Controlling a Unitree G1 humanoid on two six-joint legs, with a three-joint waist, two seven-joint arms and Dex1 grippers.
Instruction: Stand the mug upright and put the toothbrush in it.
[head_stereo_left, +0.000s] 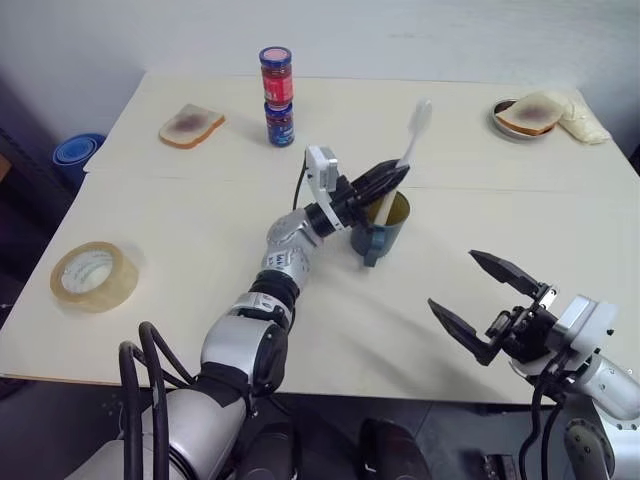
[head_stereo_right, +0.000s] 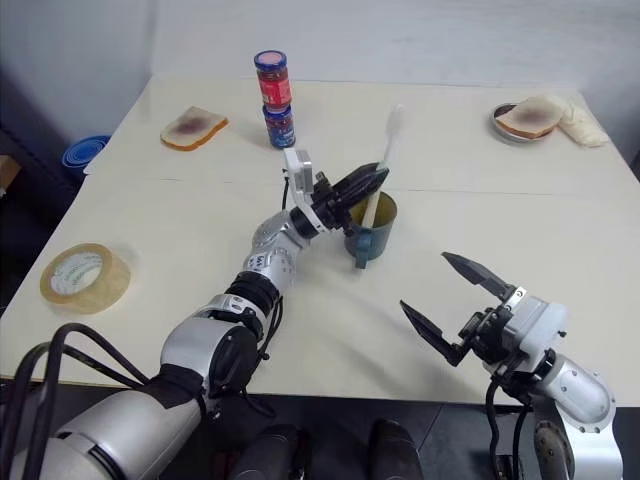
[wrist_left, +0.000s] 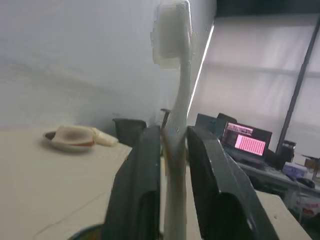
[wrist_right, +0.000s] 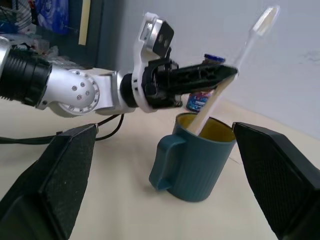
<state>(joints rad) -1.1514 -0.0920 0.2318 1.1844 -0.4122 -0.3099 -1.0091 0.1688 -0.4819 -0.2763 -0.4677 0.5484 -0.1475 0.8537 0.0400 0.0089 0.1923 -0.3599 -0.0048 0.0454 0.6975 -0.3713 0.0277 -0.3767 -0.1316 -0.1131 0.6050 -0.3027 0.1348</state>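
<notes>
Jaws of left gripper (head_stereo_left: 396, 176) pinch toothbrush (head_stereo_left: 405, 158), handle inside upright mug (head_stereo_left: 381, 232) mid-frame; right gripper (head_stereo_left: 485, 302) agape, idle.

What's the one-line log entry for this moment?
mug: upright on table | toothbrush: handle end in mug, head up | left gripper: at toothbrush shaft | right gripper: open, empty, beside mug

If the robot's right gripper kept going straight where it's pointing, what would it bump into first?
Probably the mug: the open right gripper frames it squarely between its fingers. The toothbrush, already standing in the mug, comes right behind.
</notes>
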